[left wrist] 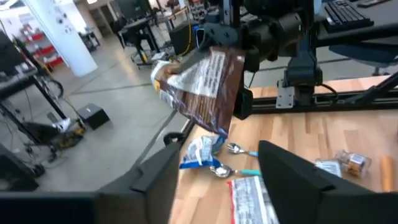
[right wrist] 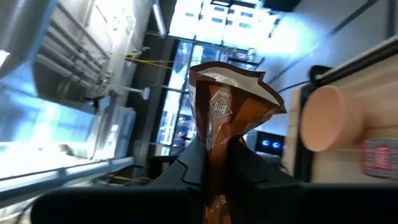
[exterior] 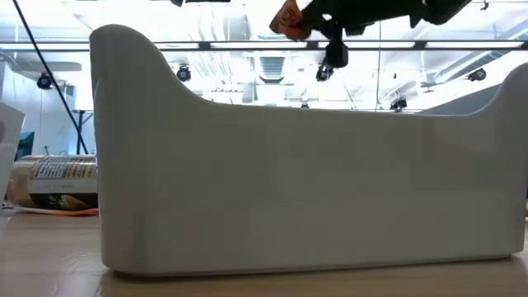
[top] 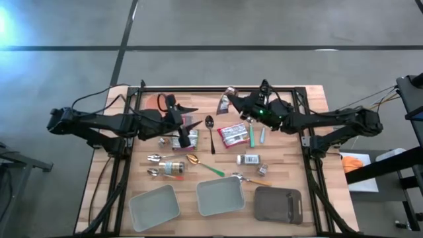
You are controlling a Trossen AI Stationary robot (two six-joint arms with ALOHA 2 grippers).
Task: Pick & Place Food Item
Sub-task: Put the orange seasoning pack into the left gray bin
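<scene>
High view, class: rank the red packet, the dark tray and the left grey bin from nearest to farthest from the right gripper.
Measured from the right gripper, shut on a brown snack bag:
1. Red packet, mid-table below it.
2. Dark tray, bottom right.
3. Left grey bin, bottom left.

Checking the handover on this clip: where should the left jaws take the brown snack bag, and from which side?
The right gripper pinches the brown snack bag at one end, leaving the crimped far end free. The left gripper, jaws open, faces the bag's broad printed face; best come straight in and pinch that flat free end across its thin side.
</scene>
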